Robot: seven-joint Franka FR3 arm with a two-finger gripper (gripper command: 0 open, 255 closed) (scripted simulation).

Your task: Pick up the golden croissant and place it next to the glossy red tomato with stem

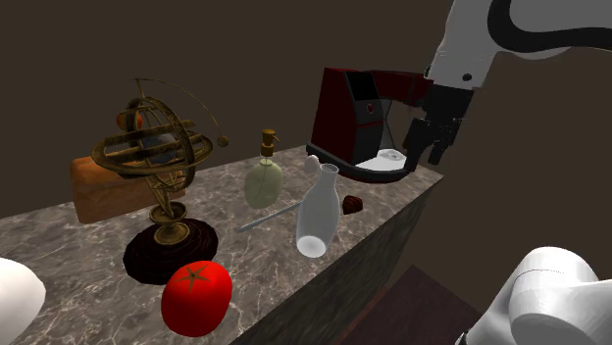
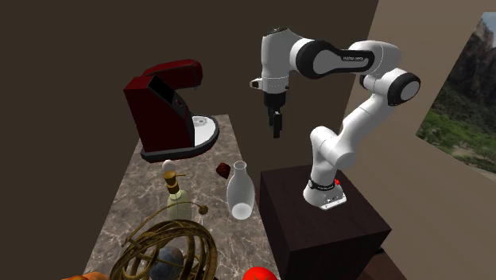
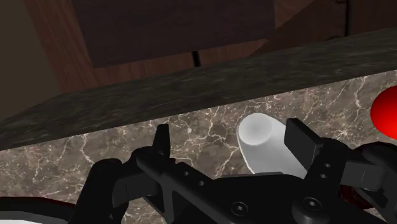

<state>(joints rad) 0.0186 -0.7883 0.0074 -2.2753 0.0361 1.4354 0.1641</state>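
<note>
The red tomato (image 1: 196,297) sits closest on the marble counter (image 1: 88,250), the brown croissant (image 1: 98,191) well back behind the brass armillary sphere (image 1: 162,147), and the black gripper (image 1: 428,152) hangs with fingers (image 3: 163,140) spread, empty, beside the red coffee machine (image 1: 343,108)

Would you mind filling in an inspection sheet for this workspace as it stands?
Surface: veined marble counter.
Job's things: red tomato at the shoulder view's lower left; brown loaf-like item, possibly the croissant, behind the armillary sphere.
Clutter: dark red coffee machine, soap dispenser, white bottle, small dark lump, thin rod.
Grippers: gripper open, empty, in the air beside the coffee machine.
Cables: nothing seen.
Surroundings: brown walls; dark stand.
</note>
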